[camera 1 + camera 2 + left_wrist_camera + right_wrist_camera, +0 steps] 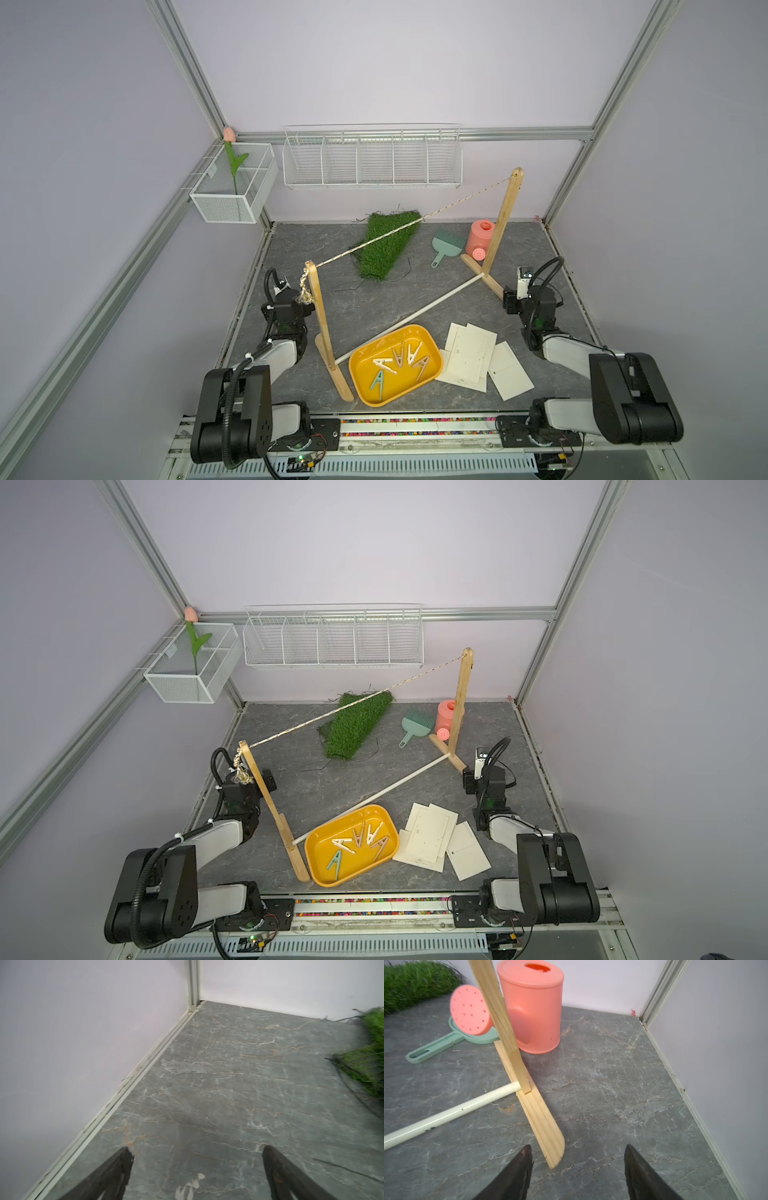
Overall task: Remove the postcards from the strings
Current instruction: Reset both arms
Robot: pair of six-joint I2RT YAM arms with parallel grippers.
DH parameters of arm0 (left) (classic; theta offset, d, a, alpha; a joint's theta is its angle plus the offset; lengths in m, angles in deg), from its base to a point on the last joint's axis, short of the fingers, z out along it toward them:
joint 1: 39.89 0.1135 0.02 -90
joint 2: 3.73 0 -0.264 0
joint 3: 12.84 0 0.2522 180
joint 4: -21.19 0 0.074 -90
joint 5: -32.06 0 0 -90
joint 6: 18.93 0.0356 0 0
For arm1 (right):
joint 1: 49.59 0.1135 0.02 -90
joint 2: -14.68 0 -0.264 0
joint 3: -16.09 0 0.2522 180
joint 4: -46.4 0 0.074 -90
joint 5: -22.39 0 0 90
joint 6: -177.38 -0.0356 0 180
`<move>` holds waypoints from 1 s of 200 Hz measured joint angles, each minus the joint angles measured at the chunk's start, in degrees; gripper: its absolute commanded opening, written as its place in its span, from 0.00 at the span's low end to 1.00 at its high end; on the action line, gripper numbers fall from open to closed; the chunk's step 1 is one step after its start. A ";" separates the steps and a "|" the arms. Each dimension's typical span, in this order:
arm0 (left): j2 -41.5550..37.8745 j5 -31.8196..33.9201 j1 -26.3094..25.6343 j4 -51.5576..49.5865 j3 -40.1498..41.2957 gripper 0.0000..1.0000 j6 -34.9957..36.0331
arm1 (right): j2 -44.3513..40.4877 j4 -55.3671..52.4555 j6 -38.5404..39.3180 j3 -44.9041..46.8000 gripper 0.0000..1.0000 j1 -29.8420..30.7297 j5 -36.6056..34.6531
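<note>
Top views both show thin cream-white postcards (473, 353) flat on the grey marbled surface (374, 299), clear of the twisted beige string (395, 228); light and bendy, probably best edge-pinched; left tool (197, 1148) and right tool (577, 1146) gape empty.

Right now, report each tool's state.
Left tool: open, holding nothing.
Right tool: open, holding nothing.

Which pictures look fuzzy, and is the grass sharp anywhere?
Left wrist view: the grass mat is smeared at the edge. Right wrist view: the grass mat is blurry, the pink watering can fairly crisp. Both top views: the grass mat looks sharp.
</note>
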 measured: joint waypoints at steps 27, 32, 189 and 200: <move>4.63 -5.70 0.04 7.15 -0.31 0.99 0.44 | 0.94 5.18 -0.04 1.97 0.72 0.11 3.02; 5.75 -6.36 0.04 8.41 -0.31 0.99 0.55 | 1.81 6.82 -0.07 2.14 0.72 0.11 3.32; 11.61 -8.61 -0.79 15.08 -0.68 0.99 2.54 | 12.22 13.57 -3.10 -0.48 0.89 -2.47 5.22; 11.61 -8.61 -0.79 15.08 -0.68 0.99 2.54 | 12.22 13.57 -3.10 -0.48 0.88 -2.47 5.22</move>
